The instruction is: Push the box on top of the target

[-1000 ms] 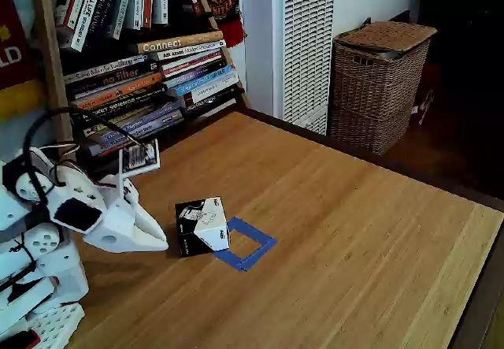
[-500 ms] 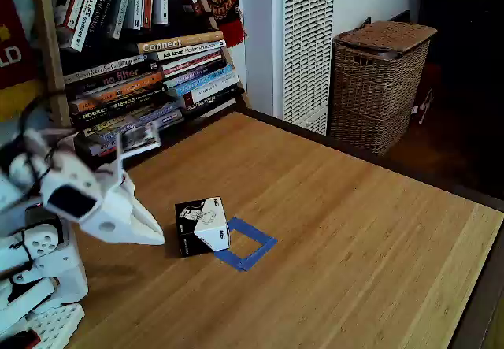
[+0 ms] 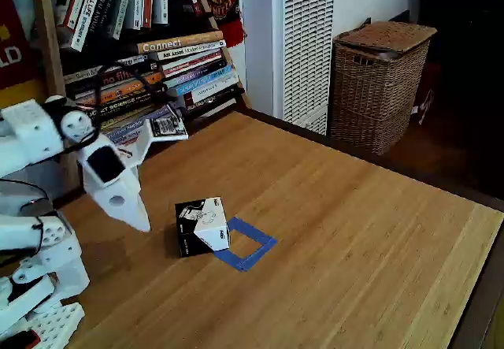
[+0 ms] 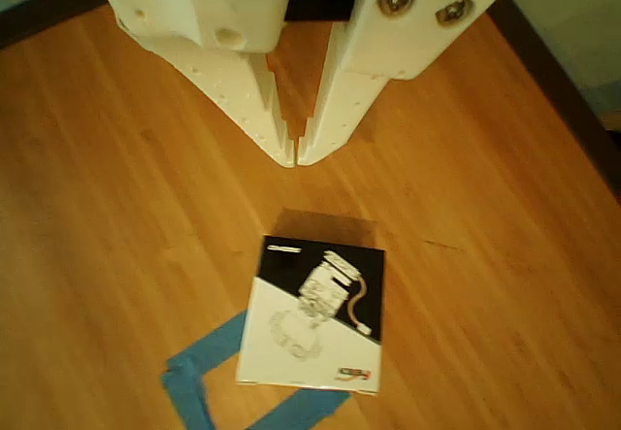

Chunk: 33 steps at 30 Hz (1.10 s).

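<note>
The white gripper (image 3: 142, 224) has lifted off the wooden counter (image 3: 339, 231), fingers together, angled down beside the black-and-white cardboard box (image 3: 201, 224) overlapping the blue tape square (image 3: 250, 244).

In the fixed view, the tan book spine (image 3: 178, 43) topping the flat stack beside the white radiator reads "Connect". At the left edge, a red banner (image 3: 9, 30) shows the letters "LD". Print on the box (image 3: 201, 224) is too small to read.

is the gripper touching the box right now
No, in the other view the gripper has its fingertips together above the wooden table, with a clear gap of bare wood between them and the box.
</note>
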{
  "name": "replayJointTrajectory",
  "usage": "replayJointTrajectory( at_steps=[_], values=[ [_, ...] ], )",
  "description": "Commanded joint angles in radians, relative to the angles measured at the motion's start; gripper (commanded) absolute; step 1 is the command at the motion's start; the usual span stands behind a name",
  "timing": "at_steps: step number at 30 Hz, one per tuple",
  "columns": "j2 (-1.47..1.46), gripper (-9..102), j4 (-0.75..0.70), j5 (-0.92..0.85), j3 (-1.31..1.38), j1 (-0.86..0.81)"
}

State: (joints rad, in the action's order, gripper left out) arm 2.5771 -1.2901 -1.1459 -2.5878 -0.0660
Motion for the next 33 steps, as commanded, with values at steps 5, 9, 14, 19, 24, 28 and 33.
replayJointTrajectory(
  at_steps=[5, 9, 14, 19, 24, 28, 33],
  values=[
    [-0.094, 0, 0.127, 0.138, -0.002, 0.118],
    [-0.175, 0, 0.204, 0.155, 0.005, 0.124],
    [-0.299, 0, 0.307, 0.176, 0.031, 0.118],
    [-0.371, 0, 0.371, 0.186, 0.052, 0.067],
    [-0.397, 0, 0.407, 0.181, 0.063, 0.008],
    [-0.397, 0, 0.425, 0.173, 0.063, -0.026],
    [-0.391, 0, 0.433, 0.143, 0.057, -0.055]
  ],
)
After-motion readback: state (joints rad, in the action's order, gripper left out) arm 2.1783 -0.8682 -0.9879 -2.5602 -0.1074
